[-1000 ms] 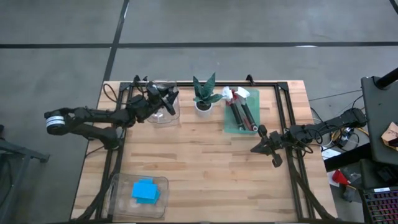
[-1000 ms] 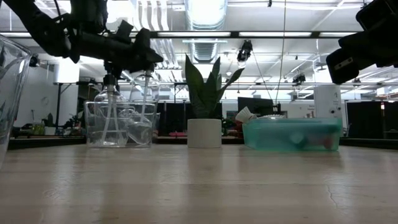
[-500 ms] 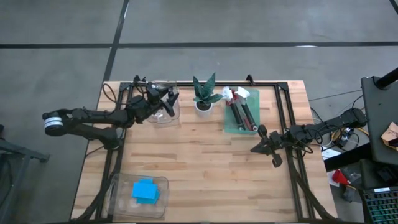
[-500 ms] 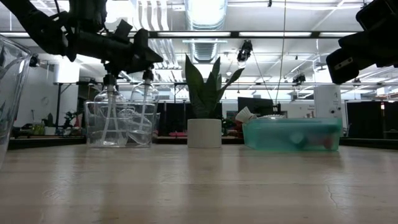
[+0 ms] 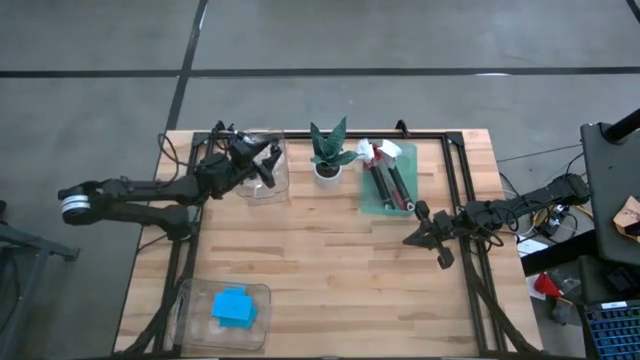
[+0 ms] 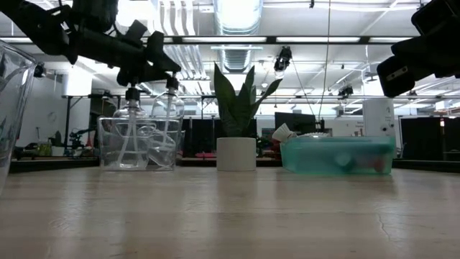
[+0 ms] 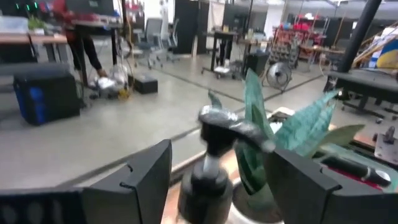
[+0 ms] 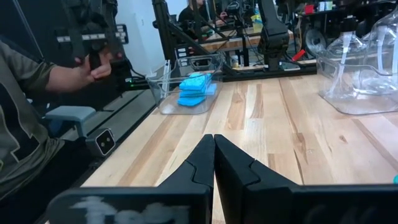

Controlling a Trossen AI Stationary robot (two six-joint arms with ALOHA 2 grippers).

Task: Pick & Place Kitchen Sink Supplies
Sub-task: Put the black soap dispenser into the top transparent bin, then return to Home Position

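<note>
Left gripper (image 5: 268, 162) pulled back slightly toward 9 o'clock since earlier frame, fingers spread apart above clear bottles (image 6: 147, 122) in clear tray (image 5: 264, 188) at table's 11 o'clock. Blue sponges (image 5: 233, 306) at 7 o'clock, brushes (image 5: 388, 183) at 1 o'clock. Right gripper (image 5: 425, 236) waits at 3 o'clock, fingers pressed together.

No readable text, label, brand, number or sign anywhere in these views. Nothing legible on the bottles (image 6: 147, 119), the sponges (image 5: 233, 306), the brushes (image 5: 389, 180) or the trays.
</note>
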